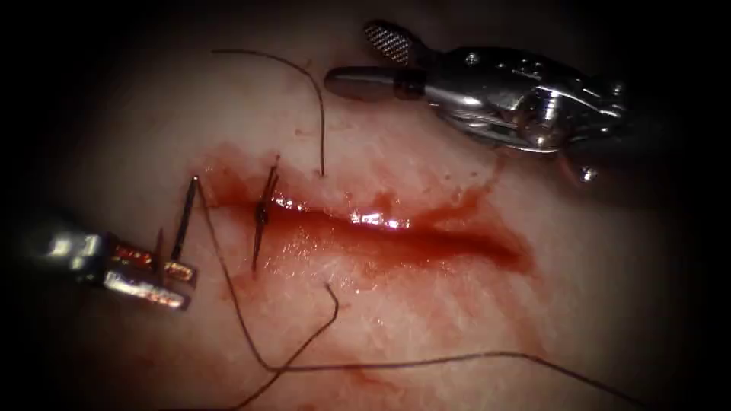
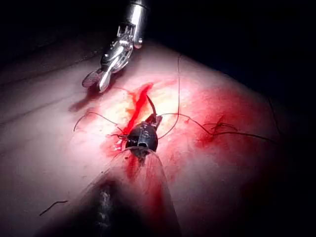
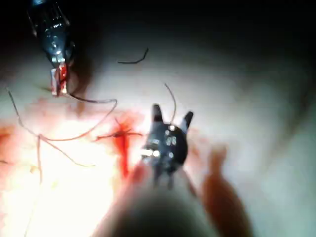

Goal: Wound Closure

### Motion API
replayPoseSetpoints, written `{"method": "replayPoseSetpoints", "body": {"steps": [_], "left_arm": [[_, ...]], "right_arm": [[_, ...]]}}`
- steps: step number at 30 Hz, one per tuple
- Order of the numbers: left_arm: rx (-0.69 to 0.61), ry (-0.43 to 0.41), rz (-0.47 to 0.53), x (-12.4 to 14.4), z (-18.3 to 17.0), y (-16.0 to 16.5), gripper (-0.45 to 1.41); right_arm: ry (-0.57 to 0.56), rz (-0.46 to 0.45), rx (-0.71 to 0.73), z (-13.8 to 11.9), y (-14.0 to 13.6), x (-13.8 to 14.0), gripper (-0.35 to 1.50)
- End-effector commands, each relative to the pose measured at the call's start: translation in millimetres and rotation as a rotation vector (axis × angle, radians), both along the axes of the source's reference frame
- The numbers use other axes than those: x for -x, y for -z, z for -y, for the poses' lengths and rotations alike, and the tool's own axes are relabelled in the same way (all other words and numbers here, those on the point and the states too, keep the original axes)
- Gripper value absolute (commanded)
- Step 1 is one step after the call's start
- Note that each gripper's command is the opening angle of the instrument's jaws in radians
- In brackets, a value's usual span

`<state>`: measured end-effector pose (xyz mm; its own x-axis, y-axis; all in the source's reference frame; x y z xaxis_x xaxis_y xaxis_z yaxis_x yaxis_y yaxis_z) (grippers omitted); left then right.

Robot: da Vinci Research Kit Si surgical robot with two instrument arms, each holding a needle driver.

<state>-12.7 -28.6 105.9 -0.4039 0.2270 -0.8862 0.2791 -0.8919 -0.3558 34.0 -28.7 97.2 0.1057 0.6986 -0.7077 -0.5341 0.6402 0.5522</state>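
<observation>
The tissue point(image 1: 426, 320) has a red, wet cut point(image 1: 396, 232) running across it. One stitch point(image 1: 261, 215) crosses the cut near its left end, its short tails sticking out. At the lower left, my left tool point(image 1: 185, 285) is shut on the dark needle point(image 1: 185, 217) near its lower end. The needle stands up toward the cut's left end, outside the tissue. Thread point(image 1: 236, 312) runs from the needle's upper end down and off to the right. My right tool point(image 1: 369, 61) hovers above the cut with jaws open, holding nothing. The left wrist view has the needle point(image 2: 150, 106) rising from my left tool point(image 2: 148, 126).
A loose thread tail point(image 1: 316, 95) curves from the upper left down into the tissue just above the cut. Another thread end point(image 1: 329, 293) lies below the cut. Red fluid point(image 1: 457, 205) stains the tissue around the cut. A cut scrap of thread point(image 3: 134, 59) lies apart.
</observation>
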Motion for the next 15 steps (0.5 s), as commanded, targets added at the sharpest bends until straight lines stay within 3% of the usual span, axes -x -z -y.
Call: {"method": "replayPoseSetpoints", "body": {"steps": [1, 8, 15], "left_arm": [[0.007, 0.002, 0.0, 0.9, 0.2, -0.1, -0.45], [0.027, 0.059, 0.059, 4.6, -0.1, 2.6, -0.45], [0.035, 0.129, 0.088, 9.1, -2.1, 1.2, -0.45]], "right_arm": [[-0.014, 0.0, 0.008, -0.6, 0.6, 0.6, 1.3], [-0.028, 0.022, 0.023, -1.6, 3.2, 5.3, 1.3], [-0.045, 0.052, 0.04, -1.1, 3.0, 7.6, 1.3]]}}
